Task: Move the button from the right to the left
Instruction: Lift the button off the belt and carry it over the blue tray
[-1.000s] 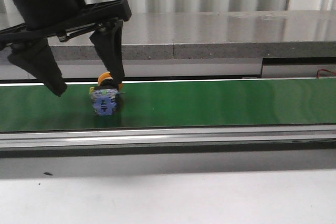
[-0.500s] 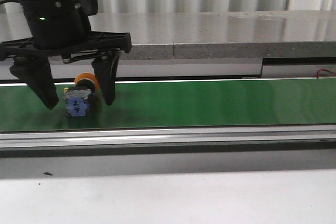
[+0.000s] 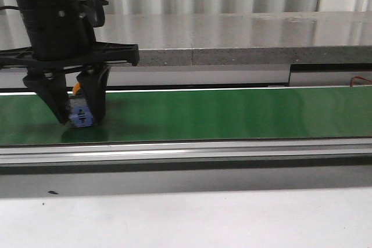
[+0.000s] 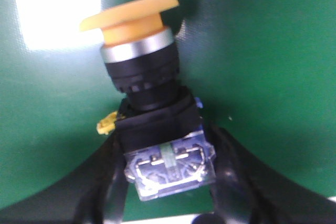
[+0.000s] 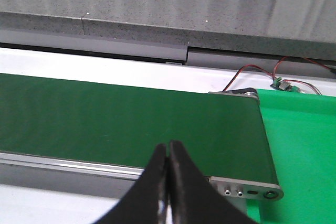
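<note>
The button (image 3: 81, 115) is clamped by its blue-grey body between the fingers of the left claw (image 3: 80, 121), low over the left part of the green belt (image 3: 232, 114). The right claw (image 5: 168, 182) is seen pressed together, holding nothing.

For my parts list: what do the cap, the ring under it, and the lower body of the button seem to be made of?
On the button in the left pincer: the cap looks like matte yellow-orange plastic. The ring looks like bright metal, perhaps chromed, as it shines silver. The lower body looks like clear bluish plastic; contacts show through it.
</note>
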`<action>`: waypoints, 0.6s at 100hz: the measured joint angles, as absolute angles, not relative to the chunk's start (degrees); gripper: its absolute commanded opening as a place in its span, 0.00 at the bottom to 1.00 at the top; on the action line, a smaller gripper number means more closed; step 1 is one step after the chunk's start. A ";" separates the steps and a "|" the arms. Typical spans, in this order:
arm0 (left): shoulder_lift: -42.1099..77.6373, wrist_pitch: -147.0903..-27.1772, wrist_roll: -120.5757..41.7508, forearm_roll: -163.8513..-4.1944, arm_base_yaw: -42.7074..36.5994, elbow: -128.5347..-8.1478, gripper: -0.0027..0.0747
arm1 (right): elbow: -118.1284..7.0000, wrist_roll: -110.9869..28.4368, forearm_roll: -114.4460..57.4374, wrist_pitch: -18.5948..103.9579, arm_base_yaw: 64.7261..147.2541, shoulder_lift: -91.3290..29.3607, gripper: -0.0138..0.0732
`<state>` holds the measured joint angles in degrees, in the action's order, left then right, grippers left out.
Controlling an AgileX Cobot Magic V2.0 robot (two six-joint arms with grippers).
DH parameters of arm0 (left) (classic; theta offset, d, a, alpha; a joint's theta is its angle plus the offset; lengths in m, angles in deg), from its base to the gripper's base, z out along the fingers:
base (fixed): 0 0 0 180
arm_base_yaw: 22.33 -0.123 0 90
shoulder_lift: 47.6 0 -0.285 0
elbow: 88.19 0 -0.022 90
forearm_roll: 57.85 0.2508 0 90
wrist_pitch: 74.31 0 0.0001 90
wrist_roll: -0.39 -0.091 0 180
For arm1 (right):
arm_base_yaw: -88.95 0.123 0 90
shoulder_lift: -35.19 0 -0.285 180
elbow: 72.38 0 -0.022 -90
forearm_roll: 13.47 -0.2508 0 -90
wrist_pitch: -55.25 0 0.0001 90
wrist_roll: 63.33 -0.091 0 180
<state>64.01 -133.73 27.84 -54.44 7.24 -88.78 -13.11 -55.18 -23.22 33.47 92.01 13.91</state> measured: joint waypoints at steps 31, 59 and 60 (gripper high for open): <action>56.90 -137.60 26.31 -49.27 5.91 -88.78 0.18 | -13.11 -55.18 -23.22 33.47 92.01 13.91 0.08; 53.29 -140.00 15.53 -49.06 -4.13 -88.78 0.18 | -13.11 -55.18 -23.22 33.47 92.01 13.91 0.08; 53.28 -140.12 14.73 -49.06 -4.76 -88.78 0.18 | -13.11 -55.18 -23.22 33.47 92.01 13.91 0.08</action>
<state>53.28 -140.12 14.73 -49.06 -4.76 -88.78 -13.11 -55.18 -23.22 33.47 92.01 13.91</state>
